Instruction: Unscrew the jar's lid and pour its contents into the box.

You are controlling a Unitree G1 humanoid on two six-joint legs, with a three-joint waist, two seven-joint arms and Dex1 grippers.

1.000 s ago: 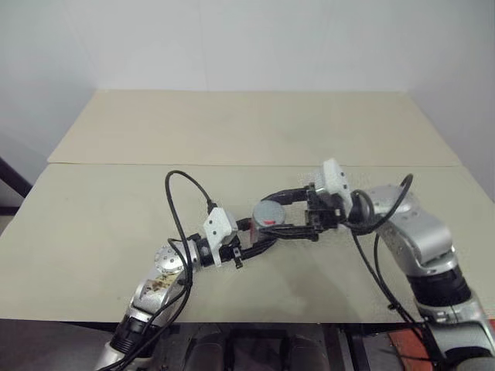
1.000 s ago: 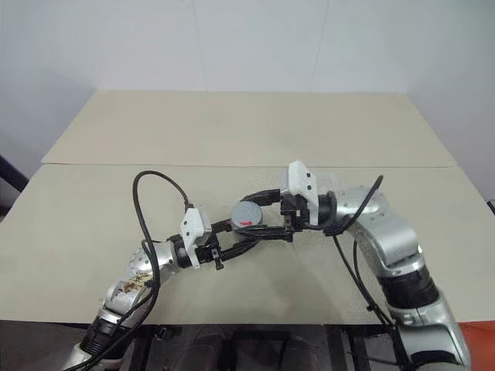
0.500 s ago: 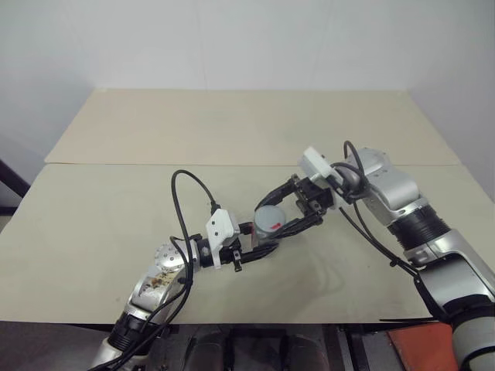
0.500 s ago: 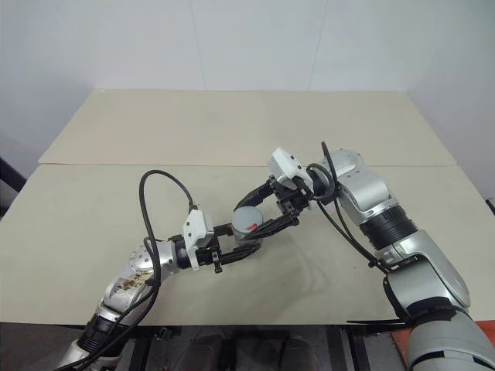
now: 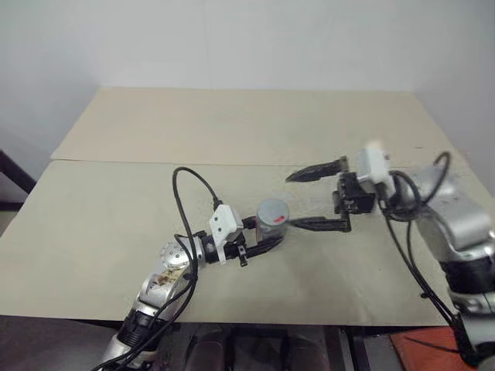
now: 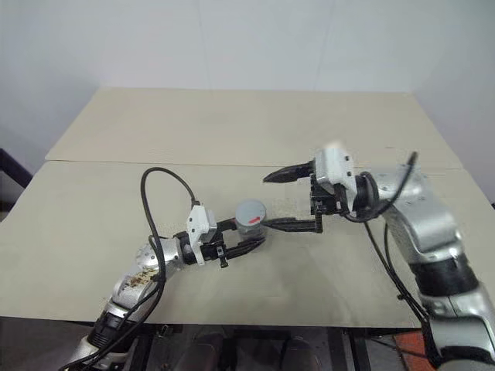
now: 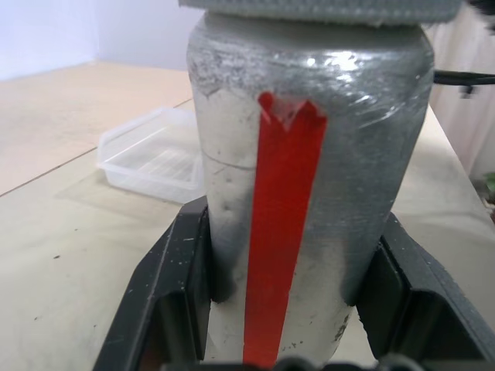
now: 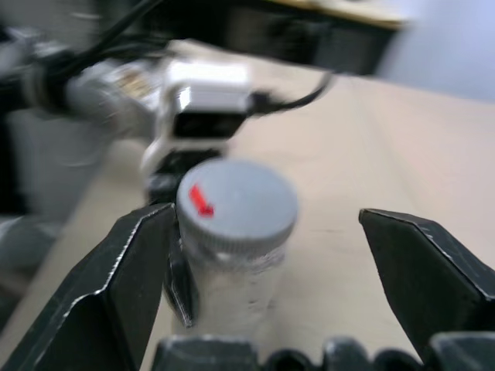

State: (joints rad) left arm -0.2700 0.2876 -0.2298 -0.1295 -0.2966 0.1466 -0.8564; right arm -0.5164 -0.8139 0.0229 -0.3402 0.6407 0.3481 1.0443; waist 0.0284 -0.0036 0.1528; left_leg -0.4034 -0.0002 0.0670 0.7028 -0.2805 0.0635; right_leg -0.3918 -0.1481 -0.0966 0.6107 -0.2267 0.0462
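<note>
While clamped in left gripper [image 7: 286, 309]: crinkly silver jar [image 7: 309, 154], red stripe, ribbed grey lid [image 8: 237, 202]; right gripper [image 5: 315, 199] spread wide, empty.

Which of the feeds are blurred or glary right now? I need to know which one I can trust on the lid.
Right wrist view: motion-smeared, though the lid with its red mark reads well enough between the right gripper's open fingers. Left wrist view: sharp, with glare patches on the jar; the box behind is slightly soft. Head views: the right gripper's white housing is smeared; the left gripper is crisp.
</note>
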